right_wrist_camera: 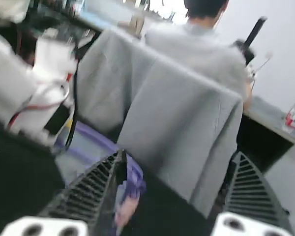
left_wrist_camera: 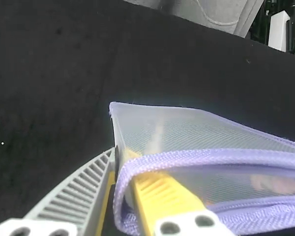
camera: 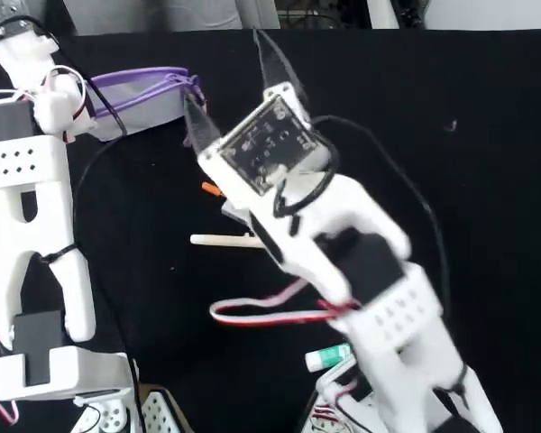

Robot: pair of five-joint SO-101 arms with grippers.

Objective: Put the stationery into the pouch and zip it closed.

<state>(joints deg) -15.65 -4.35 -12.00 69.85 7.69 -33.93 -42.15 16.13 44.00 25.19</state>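
Two arms stand over the black table (camera: 487, 135). Left gripper (left_wrist_camera: 119, 153): clamped on the pouch (left_wrist_camera: 201, 132) at the corner of its mouth, with the yellow finger (left_wrist_camera: 157, 194) inside the purple zip edge and the grey finger (left_wrist_camera: 83, 187) outside against the mesh wall. In the high view the pouch sits at the far left of the table, its mouth parted and the zip not closed. Faint shapes show through the mesh; what they are cannot be told. Right gripper (camera: 234, 90): jaws spread wide, nothing between them, held over the table just beside the pouch's free end, fingers pointing toward the far edge. Stationery outside the pouch: a pale stick (camera: 218, 240) lying flat near the table's centre, one end hidden under the right arm (camera: 343, 244); a small orange item (camera: 209, 188) just beyond it; a green-and-white tube (camera: 329, 357) at the near edge beside that arm's base. All three lie well apart from the pouch.
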